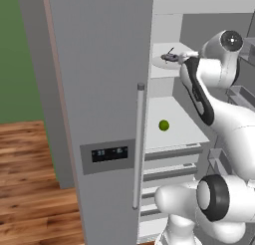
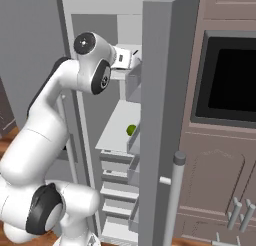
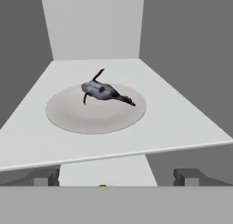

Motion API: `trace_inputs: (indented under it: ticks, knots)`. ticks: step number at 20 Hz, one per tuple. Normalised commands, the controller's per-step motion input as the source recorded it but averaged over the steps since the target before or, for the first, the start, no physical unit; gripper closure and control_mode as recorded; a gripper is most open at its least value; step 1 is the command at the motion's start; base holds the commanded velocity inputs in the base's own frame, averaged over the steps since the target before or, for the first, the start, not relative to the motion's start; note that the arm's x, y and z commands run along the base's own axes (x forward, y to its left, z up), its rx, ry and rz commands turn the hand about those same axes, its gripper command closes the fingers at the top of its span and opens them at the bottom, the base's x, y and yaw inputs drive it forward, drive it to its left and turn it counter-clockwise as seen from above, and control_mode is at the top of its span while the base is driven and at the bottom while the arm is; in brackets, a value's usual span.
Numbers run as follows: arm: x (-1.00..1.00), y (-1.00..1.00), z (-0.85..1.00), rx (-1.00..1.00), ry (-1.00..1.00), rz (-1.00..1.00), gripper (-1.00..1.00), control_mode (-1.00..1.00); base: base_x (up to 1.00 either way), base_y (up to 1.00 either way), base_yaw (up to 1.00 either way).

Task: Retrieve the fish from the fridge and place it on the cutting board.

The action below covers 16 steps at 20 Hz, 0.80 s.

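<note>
Inside the open fridge [image 1: 99, 89], on the upper white shelf [image 3: 182, 123], the fish [image 3: 103, 91] is lying on a round white plate [image 3: 68, 116] — nothing touching it. The gripper [image 3: 118, 176] is hovering just in front of the shelf's edge, jaws spread wide and holding nothing — a small green ball [image 1: 164, 125] is sitting one shelf below.

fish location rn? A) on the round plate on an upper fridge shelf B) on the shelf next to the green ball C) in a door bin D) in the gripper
A: the fish lies on the round plate on an upper shelf of the fridge; the green ball sits one shelf lower, and the open gripper is short of the fish.
</note>
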Motion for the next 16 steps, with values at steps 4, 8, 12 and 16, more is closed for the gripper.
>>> trace_inputs:
  ticks: [4,8,12,16]
  knots:
    - [0.42,-0.22,0.0,0.0,0.0,0.01,-1.0,-1.0,0.0,0.0,0.0]
    - [0.32,-0.03,0.0,0.0,0.03,0.04,-1.0,-1.0,0.0,0.0,0.0]
    - [0.31,0.0,0.0,0.0,0.08,0.03,-1.0,-1.0,0.0,0.0,0.0]
    - [0.32,0.0,0.0,0.0,0.11,0.03,-1.0,-1.0,0.0,0.0,0.0]
